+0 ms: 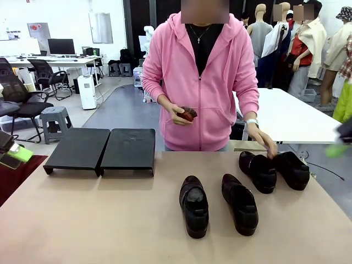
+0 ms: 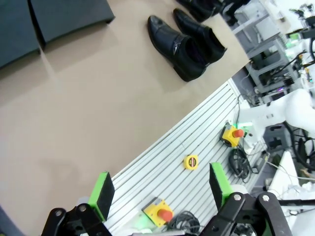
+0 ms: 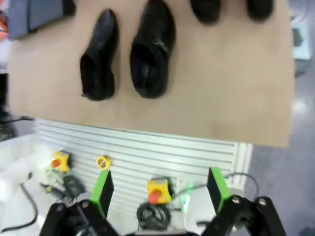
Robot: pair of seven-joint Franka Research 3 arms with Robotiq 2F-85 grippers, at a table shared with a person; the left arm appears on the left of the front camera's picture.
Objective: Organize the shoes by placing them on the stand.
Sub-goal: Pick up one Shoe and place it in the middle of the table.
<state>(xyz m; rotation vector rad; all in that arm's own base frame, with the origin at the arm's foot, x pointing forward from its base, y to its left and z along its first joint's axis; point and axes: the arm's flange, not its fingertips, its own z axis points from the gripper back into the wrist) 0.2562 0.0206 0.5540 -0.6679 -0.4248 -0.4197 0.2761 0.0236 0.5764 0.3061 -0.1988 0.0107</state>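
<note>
We note a person in a pink hoodie (image 1: 212, 82) at the tan table's (image 1: 82, 220) far edge. Below its near edge, a slotted metal plate (image 2: 147, 169) carries two yellow, red-capped stop buttons (image 2: 232, 134), with a yellow tape roll (image 2: 191, 161) between them. A grey stool (image 1: 55, 117) stands beyond the far-left corner.

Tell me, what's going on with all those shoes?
Four black shoes sit on the table, none on the stand yet. A person rests one hand at the far pair and holds something small and reddish in the other. The left gripper and right gripper hang open and empty.
</note>
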